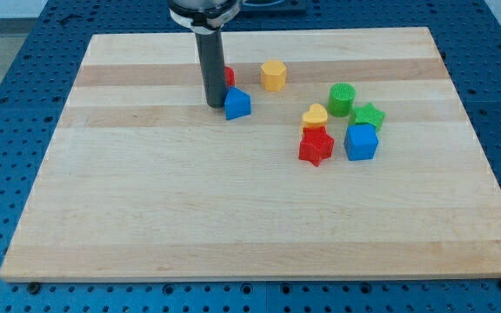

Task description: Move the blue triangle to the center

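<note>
The blue triangle point(237, 103) lies on the wooden board point(233, 209), above and left of the board's middle. My tip point(214, 105) rests on the board just left of the blue triangle, touching or almost touching its left side. The dark rod rises straight up from there to the view's top. A red block point(229, 76) sits right behind the rod, mostly hidden by it, just above the blue triangle.
A yellow hexagon point(273, 76) lies up and right of the triangle. A cluster sits right of centre: green cylinder point(342, 99), green star point(369, 116), yellow heart point(315, 116), red star point(316, 145), blue cube point(361, 142).
</note>
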Controlling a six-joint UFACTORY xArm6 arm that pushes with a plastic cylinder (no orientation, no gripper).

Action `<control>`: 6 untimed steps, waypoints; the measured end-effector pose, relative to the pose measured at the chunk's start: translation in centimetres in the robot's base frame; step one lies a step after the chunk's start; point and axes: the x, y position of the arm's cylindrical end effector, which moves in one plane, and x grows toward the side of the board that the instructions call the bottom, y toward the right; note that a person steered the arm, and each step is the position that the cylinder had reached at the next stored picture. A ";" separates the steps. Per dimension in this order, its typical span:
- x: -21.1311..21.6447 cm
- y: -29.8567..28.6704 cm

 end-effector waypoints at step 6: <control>-0.7 5.9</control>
